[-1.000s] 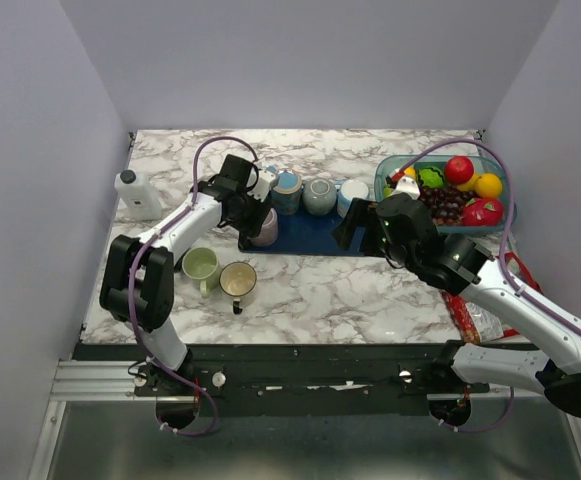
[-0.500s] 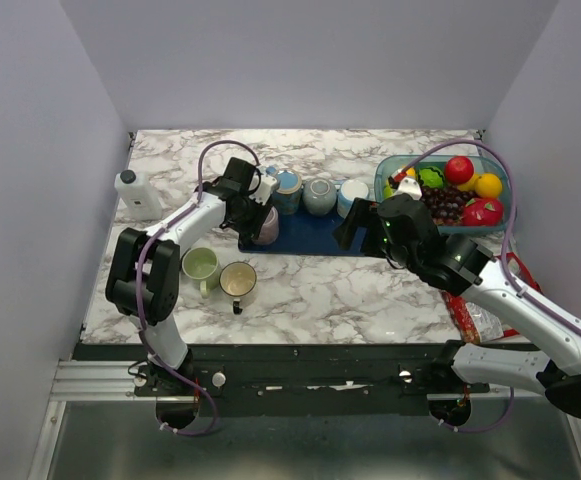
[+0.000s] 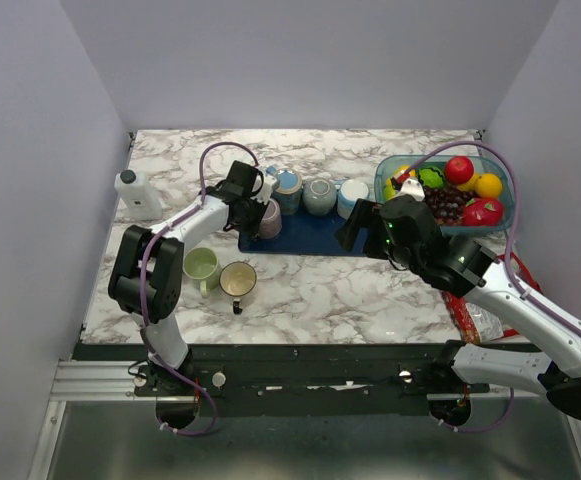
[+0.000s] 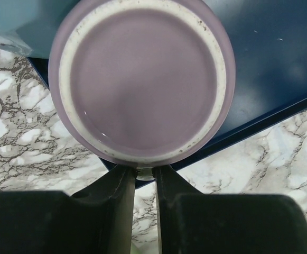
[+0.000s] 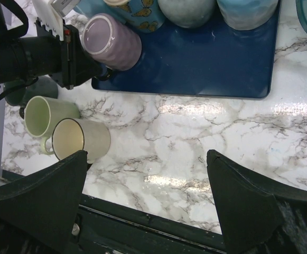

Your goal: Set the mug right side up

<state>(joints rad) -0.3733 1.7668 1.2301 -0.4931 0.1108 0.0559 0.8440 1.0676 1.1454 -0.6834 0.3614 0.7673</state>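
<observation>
The purple mug (image 3: 268, 217) rests on the blue mat (image 3: 315, 238) at its left end, tipped over with its base facing up and toward the left arm. In the left wrist view its base (image 4: 142, 79) fills the frame. My left gripper (image 4: 145, 172) is shut on the mug's handle, just under the base; it also shows in the top view (image 3: 253, 213) and in the right wrist view (image 5: 75, 50). My right gripper (image 5: 145, 156) is open and empty, hovering over the marble in front of the mat (image 5: 206, 63), to the right of the mug (image 5: 111, 41).
Three upside-down mugs (image 3: 319, 195) stand in a row along the mat's back. A green mug (image 3: 201, 265) and a cream mug (image 3: 238, 279) lie on the marble in front of the left arm. A fruit tub (image 3: 498, 205) is at the back right, a white bottle (image 3: 135, 193) at the left.
My left gripper has moved down a little at the purple mug. The right arm has barely moved.
</observation>
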